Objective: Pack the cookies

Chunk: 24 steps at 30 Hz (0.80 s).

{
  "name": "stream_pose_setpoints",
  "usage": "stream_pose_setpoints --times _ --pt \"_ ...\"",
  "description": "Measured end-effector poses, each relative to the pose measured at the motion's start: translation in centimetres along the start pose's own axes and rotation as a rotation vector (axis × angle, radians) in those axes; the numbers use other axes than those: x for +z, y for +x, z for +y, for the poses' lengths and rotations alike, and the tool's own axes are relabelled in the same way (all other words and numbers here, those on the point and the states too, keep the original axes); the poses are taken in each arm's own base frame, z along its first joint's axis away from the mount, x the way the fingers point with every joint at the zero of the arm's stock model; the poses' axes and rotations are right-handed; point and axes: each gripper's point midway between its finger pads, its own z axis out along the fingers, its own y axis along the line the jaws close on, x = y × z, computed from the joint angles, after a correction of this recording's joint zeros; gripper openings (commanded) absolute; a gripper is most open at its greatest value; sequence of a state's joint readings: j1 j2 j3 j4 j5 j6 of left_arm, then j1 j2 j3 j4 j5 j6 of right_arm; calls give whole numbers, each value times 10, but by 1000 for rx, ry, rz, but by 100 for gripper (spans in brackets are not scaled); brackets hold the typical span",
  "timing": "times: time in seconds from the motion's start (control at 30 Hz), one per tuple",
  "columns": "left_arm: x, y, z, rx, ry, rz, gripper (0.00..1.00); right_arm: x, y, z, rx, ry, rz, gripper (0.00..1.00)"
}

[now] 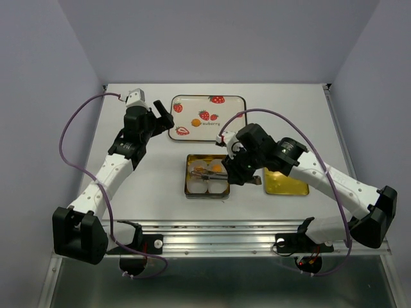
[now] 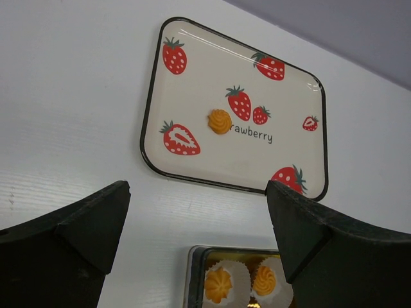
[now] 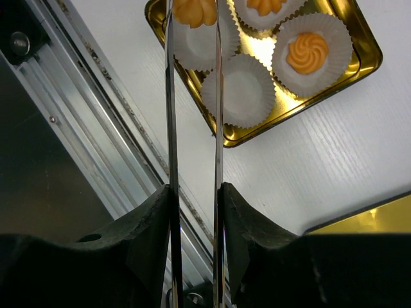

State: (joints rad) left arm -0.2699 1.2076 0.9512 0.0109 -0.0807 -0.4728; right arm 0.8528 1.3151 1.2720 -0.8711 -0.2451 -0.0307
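The square gold tin (image 1: pixel 188 177) holds white paper cups. In the right wrist view two cookies (image 3: pixel 307 52) sit in cups, one cup (image 3: pixel 237 90) is empty, and a third cookie (image 3: pixel 194 9) is pinched between the tips of metal tongs (image 3: pixel 172 102) over another cup. My right gripper (image 3: pixel 194 192) is shut on the tongs and hovers over the tin (image 3: pixel 292 99); it also shows in the top view (image 1: pixel 234 168). One cookie (image 2: pixel 219 121) lies on the strawberry tray (image 2: pixel 192 77). My left gripper (image 2: pixel 199 218) is open and empty, above the table just left of the tray.
The tin's gold lid (image 1: pixel 286 184) lies flat right of the tin, partly under my right arm. The strawberry tray (image 1: pixel 228 122) sits at the back centre. A metal rail (image 1: pixel 218 231) runs along the table's near edge.
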Motion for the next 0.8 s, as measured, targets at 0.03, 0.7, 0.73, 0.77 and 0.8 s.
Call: stream_pose_setpoints --times 0.03,0.7,0.73,0.77,0.8 --pt "0 1 1 0 -2 2 99 0 0 1 -4 -8 0 27" --pt "0 4 2 4 -8 7 99 35 16 4 -20 -49 117 28" --pt "0 5 2 4 -8 7 99 36 17 4 -19 -48 119 28" --pt "0 5 2 4 -8 7 99 37 17 3 -18 -46 124 28" --pt "0 4 2 4 -8 6 99 38 18 2 -17 -42 129 28"
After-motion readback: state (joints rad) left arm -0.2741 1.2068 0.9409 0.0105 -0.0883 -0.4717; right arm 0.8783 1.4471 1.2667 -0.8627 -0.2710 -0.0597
